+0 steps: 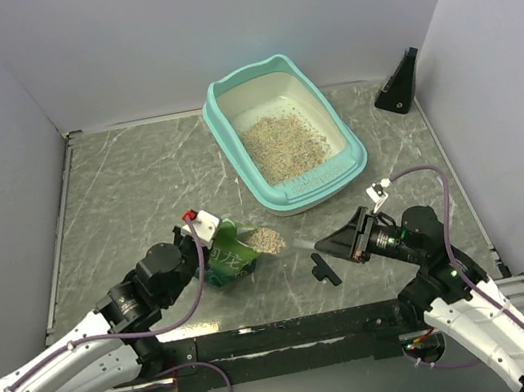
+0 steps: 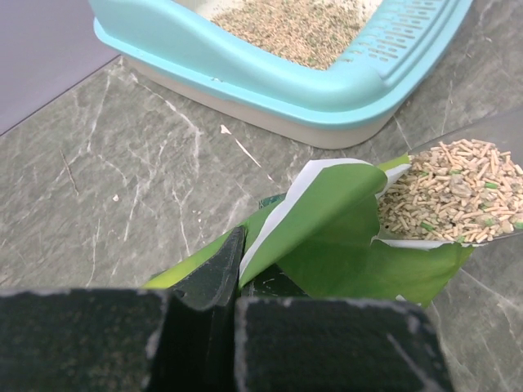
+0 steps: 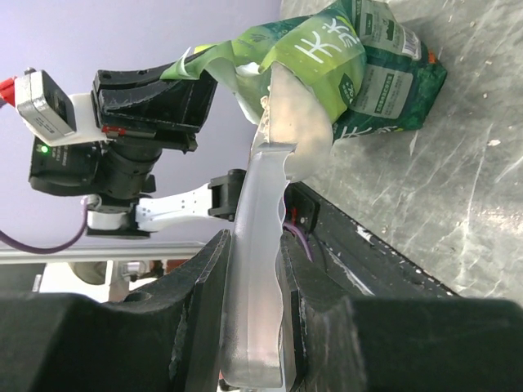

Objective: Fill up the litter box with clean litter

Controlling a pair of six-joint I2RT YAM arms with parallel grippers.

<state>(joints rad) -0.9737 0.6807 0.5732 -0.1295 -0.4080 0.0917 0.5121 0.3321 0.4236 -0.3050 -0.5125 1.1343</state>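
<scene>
The litter box (image 1: 228, 121) with a teal rim stands at the back centre and holds a layer of clean litter (image 1: 283, 143); both also show in the left wrist view, the box (image 2: 270, 77) and its litter (image 2: 302, 24). My left gripper (image 1: 211, 240) (image 2: 233, 261) is shut on the torn top edge of a green bag (image 1: 231, 260) (image 2: 343, 245) (image 3: 368, 73). My right gripper (image 1: 336, 242) (image 3: 255, 327) is shut on the handle of a translucent scoop (image 1: 296, 245) (image 3: 261, 204). The scoop's bowl, heaped with beige litter pellets (image 1: 267, 240) (image 2: 453, 200), is at the bag's mouth.
A small black T-shaped piece (image 1: 324, 268) lies on the marble table just in front of my right gripper. A black triangular stand (image 1: 399, 82) sits at the back right. Grey walls close in the left, back and right.
</scene>
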